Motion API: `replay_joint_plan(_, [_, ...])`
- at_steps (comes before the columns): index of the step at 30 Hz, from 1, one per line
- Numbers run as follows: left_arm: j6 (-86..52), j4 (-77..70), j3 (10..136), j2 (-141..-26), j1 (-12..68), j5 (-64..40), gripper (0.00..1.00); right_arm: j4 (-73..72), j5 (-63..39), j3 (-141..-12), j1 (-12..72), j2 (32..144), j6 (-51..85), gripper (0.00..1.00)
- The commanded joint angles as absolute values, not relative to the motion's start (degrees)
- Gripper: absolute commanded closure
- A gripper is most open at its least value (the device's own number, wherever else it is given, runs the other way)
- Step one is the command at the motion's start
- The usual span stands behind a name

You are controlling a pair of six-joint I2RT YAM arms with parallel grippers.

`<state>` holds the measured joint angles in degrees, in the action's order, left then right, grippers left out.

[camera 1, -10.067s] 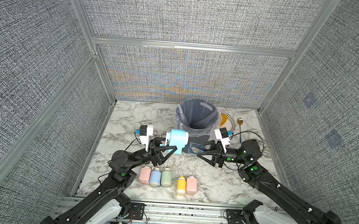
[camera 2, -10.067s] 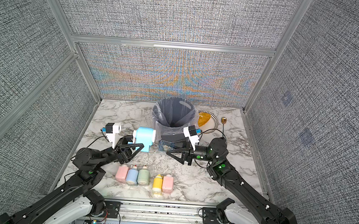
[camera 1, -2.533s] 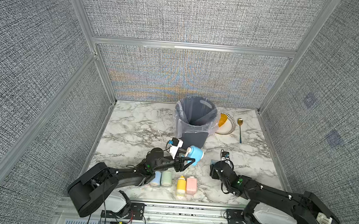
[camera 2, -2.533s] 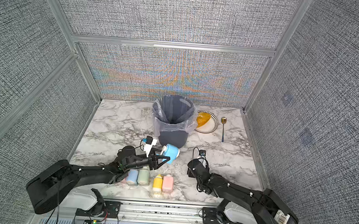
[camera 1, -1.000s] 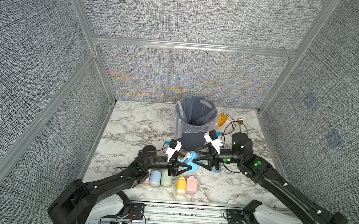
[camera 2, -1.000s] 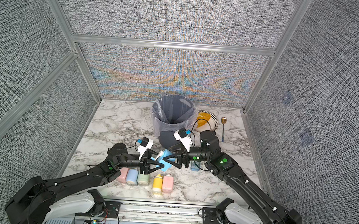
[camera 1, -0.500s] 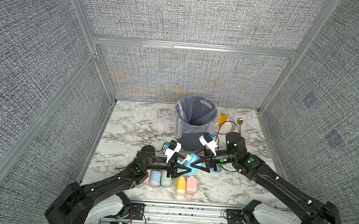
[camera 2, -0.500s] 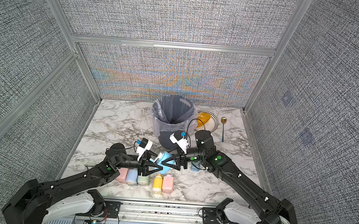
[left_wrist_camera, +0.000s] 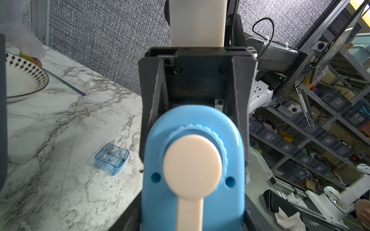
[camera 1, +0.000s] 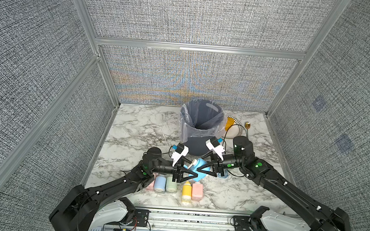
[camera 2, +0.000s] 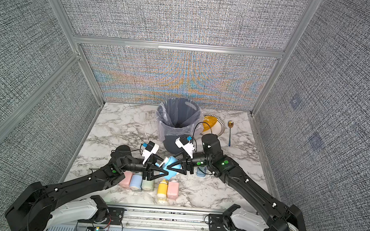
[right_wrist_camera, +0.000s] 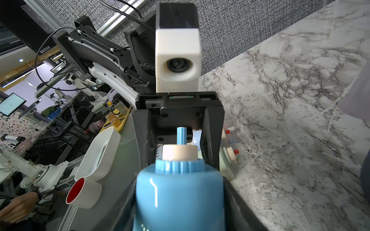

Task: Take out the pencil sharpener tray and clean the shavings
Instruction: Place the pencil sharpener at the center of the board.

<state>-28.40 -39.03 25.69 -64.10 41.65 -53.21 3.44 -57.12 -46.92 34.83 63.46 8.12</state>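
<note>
The blue pencil sharpener (camera 1: 200,165) (camera 2: 172,164) hangs just above the table in front of the bin, held from both sides. My left gripper (camera 1: 192,173) (camera 2: 163,170) is shut on its crank end (left_wrist_camera: 192,120), where the beige handle faces the left wrist view. My right gripper (camera 1: 201,168) (camera 2: 171,167) is shut on the opposite end (right_wrist_camera: 180,190), its fingers pressed to both flanks. The clear blue tray (left_wrist_camera: 112,158) (camera 1: 223,174) (camera 2: 201,171) sits apart on the marble, to the right of the sharpener. I cannot make out the shavings.
A grey bin (camera 1: 200,123) with a plastic liner stands just behind the grippers. A patterned plate (camera 1: 234,129) and a spoon (camera 1: 247,127) lie at the back right. Several pastel bottles (camera 1: 171,184) lie in a row near the front edge, under the left arm.
My right gripper has moved left up to the sharpener and closed its fingers on it. The left gripper has kept its hold and moved toward the front.
</note>
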Motion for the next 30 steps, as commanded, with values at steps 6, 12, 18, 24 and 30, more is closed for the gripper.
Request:
replay_joint_plan(6, [-24.74, -29.07, 25.58, -58.59, 41.06, -42.48, 0.14, 3.75, -53.06, -46.33, 30.5, 61.09, 9.49, 0.79])
replay_joint_plan(12, [-24.5, -16.94, 23.4, -49.79, 41.04, -28.35, 0.0, 6.63, -38.79, -43.86, 30.04, 63.24, 8.71, 0.79])
replay_joint_plan(18, [-25.57, -11.33, 21.66, -44.3, 41.04, -20.45, 0.0, 5.56, -25.13, -43.23, 32.62, 67.56, 8.56, 0.79])
replay_joint_plan(24, [-25.18, -10.11, 21.62, -42.36, 41.04, -20.04, 0.0, 4.37, -9.65, -44.14, 38.76, 71.63, 5.91, 0.79])
replay_joint_plan(30, [-25.32, -10.64, 21.62, -43.68, 41.04, -19.6, 0.0, 3.09, -2.57, -44.43, 40.91, 76.23, 3.67, 0.79])
